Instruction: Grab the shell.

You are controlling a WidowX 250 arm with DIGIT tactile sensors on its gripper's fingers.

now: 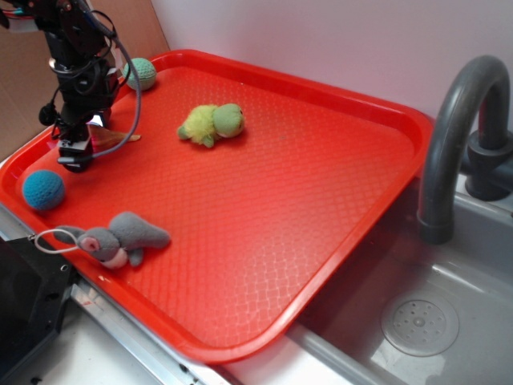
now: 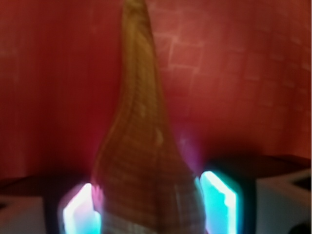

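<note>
The shell (image 2: 141,161) is tan with fine ridges. It fills the middle of the wrist view, its long pointed tail running up over the red tray (image 1: 321,200). My gripper (image 2: 146,204) is shut on its wide body, and both glowing fingers (image 2: 219,204) press its sides. In the exterior view my gripper (image 1: 76,156) stands at the tray's left edge. Only the tail of the shell (image 1: 119,139) pokes out to its right, low over the tray.
A yellow-green plush turtle (image 1: 212,123) lies at the tray's back middle. A green crochet ball (image 1: 143,73) sits far left, a teal ball (image 1: 42,189) and a grey plush animal (image 1: 120,235) near left. A grey faucet (image 1: 457,120) and sink (image 1: 417,321) are on the right.
</note>
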